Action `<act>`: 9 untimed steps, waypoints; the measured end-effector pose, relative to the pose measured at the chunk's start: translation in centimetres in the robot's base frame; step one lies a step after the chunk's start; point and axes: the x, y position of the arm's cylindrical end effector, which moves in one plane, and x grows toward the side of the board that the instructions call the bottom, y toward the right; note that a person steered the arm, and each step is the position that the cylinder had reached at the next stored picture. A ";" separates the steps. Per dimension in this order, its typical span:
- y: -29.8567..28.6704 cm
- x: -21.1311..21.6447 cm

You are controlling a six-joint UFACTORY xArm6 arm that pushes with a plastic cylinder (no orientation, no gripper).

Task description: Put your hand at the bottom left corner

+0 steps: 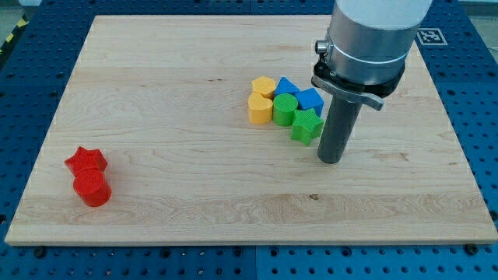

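My tip (331,160): dark rod end, upright, on the board (194,194) right of centre, just right of the green star (306,126).

pale wooden board (194,179) – blue perforated table (475,117), evenly lit

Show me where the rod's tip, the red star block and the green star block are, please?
my tip (330,159): camera view, the rod's very bottom end.
red star block (85,161): camera view, its top face.
green star block (306,124): camera view, its top face.
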 end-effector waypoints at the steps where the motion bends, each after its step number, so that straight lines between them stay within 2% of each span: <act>1: 0.0 0.5; 4: -0.2 3.9; 5: -3.1 6.3; 6: -8.2 6.4; 9: -9.3 6.8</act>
